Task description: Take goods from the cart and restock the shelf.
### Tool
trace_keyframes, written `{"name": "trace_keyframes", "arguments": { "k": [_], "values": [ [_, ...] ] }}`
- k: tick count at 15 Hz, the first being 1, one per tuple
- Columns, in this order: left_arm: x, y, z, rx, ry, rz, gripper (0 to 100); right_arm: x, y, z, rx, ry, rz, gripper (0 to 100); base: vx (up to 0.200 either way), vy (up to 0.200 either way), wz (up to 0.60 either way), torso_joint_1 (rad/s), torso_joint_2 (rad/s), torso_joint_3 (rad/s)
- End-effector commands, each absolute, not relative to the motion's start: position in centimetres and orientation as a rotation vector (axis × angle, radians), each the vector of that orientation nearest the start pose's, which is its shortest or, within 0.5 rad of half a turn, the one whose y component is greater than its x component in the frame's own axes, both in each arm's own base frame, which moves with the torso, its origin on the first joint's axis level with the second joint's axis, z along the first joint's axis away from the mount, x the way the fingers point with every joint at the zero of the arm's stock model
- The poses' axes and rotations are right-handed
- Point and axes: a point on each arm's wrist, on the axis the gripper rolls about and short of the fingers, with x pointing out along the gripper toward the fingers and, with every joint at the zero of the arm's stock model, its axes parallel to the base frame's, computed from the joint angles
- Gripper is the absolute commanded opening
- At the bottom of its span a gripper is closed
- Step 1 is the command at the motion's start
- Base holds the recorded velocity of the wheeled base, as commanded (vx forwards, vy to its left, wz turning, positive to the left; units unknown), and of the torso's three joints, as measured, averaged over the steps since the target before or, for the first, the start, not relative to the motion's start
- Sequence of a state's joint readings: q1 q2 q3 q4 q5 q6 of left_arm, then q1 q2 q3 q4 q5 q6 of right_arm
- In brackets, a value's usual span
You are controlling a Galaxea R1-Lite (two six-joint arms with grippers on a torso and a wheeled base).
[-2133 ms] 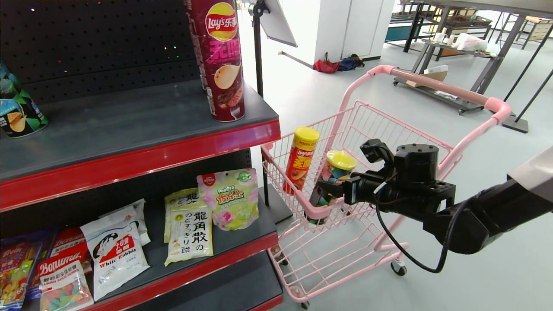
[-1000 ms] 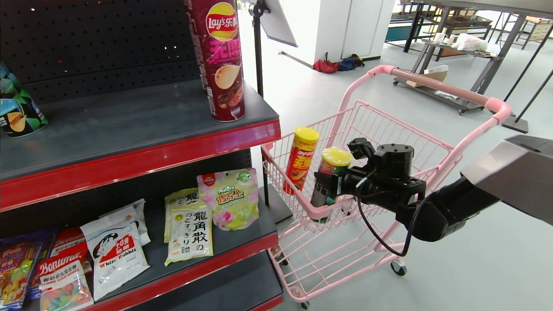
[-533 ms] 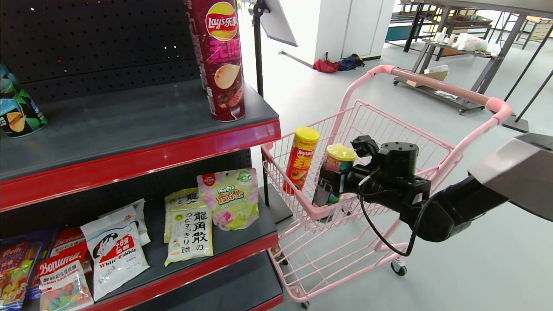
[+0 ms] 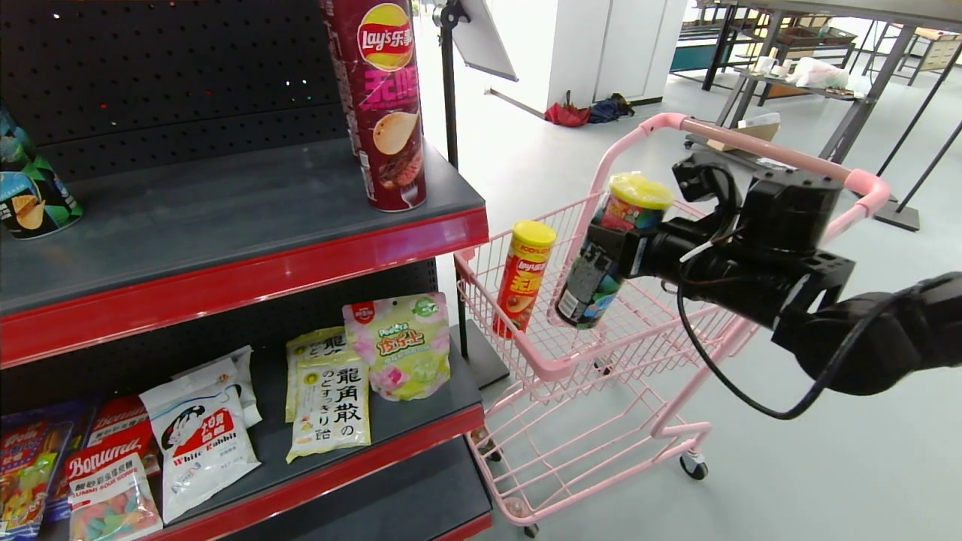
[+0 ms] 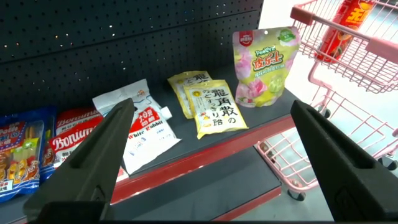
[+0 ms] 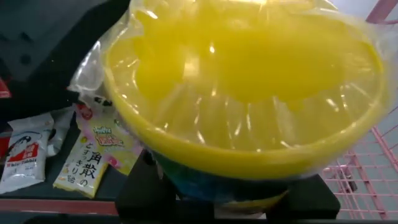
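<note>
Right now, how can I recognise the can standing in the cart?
Find the pink cart beside the shelf. A slim can stands in its corner by the shelf. Its body is red and yellow, unlike the dark can in the right gripper.

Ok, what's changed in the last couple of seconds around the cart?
The right gripper closed on the yellow-lidded chip can and lifted it up out of the pink cart; it now hangs tilted above it. The red chip can in the cart, the maroon can on the upper shelf and the candy bags below stayed put.
</note>
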State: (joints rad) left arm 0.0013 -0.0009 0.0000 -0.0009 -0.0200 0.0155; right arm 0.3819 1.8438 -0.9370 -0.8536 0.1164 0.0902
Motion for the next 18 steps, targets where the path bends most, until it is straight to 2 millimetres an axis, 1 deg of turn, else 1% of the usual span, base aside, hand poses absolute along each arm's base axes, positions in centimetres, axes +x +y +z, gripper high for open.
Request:
{"name": "trace_keyframes", "arguments": {
  "k": [1,2,3,4,5,6,7,8,9,10,12,13,14,16,18],
  "values": [
    [-2.3,0.0,7.6,0.015,-0.002,-0.018,100,28.9,11.9,25.8,0.079,-0.055,0.502,0,0.0,0.0,0.0,0.0,0.0,0.0],
    [-2.3,0.0,7.6,0.015,-0.002,-0.018,100,27.9,11.5,27.2,0.071,-0.069,0.501,0,0.0,0.0,0.0,0.0,0.0,0.0],
    [-2.3,0.0,7.5,0.015,0.0,-0.018,100,25.7,10.6,29.8,0.047,-0.091,0.497,0,0.0,0.0,0.0,0.0,0.0,0.0],
    [-2.3,0.0,7.5,0.015,0.0,-0.018,100,23.3,9.6,31.0,0.014,-0.074,0.482,0,0.0,0.0,0.0,0.0,0.0,0.0],
    [-2.3,0.0,7.5,0.015,0.0,-0.018,100,20.7,8.5,31.6,-0.012,-0.041,0.448,0,0.0,0.0,0.0,0.0,0.0,0.0],
    [-2.3,0.0,7.5,0.015,0.0,-0.018,100,17.4,6.9,31.2,-0.036,0.032,0.376,0,0.0,0.0,0.0,0.0,0.0,0.0],
    [-2.3,0.0,7.5,0.015,0.0,-0.018,100,14.1,5.1,30.4,-0.089,0.109,0.256,0,0.0,0.0,0.0,0.0,0.0,0.0],
    [-2.3,0.0,7.5,0.015,0.0,-0.018,100,13.1,4.7,30.1,-0.104,0.131,0.23,0,0.0,0.0,0.0,0.0,0.0,0.0],
    [-2.3,0.0,7.5,0.015,0.0,-0.018,100,8.8,2.4,27.2,-0.088,0.241,0.159,0,0.0,0.0,0.0,0.0,0.0,0.0],
    [-2.3,0.0,7.5,0.015,0.0,-0.018,100,6.4,1.2,25.4,-0.081,0.236,0.091,0,0.0,0.0,0.0,0.0,0.0,0.0],
    [-2.3,0.0,7.5,0.015,0.0,-0.018,100,2.9,0.1,22.2,-0.17,0.225,0.024,0,0.0,0.0,0.0,0.0,0.0,0.0],
    [-2.3,0.0,7.5,0.015,0.0,-0.018,100,2.3,-0.1,20.9,-0.179,0.245,-0.014,0,0.0,0.0,0.0,0.0,0.0,0.0],
    [-2.3,0.0,7.5,0.014,0.0,-0.018,100,2.0,-0.1,20.2,-0.187,0.248,-0.027,0,0.0,0.0,0.0,0.0,0.0,0.0],
    [-2.3,0.0,7.5,0.015,0.0,-0.018,100,1.6,-0.2,20.0,-0.191,0.238,-0.038,0,0.0,0.0,0.0,0.0,0.0,0.0],
    [-2.3,0.0,7.5,0.015,0.0,-0.018,100,1.8,-0.2,20.2,-0.19,0.236,-0.03,0,0.0,0.0,0.0,0.0,0.0,0.0]
  ]
}}
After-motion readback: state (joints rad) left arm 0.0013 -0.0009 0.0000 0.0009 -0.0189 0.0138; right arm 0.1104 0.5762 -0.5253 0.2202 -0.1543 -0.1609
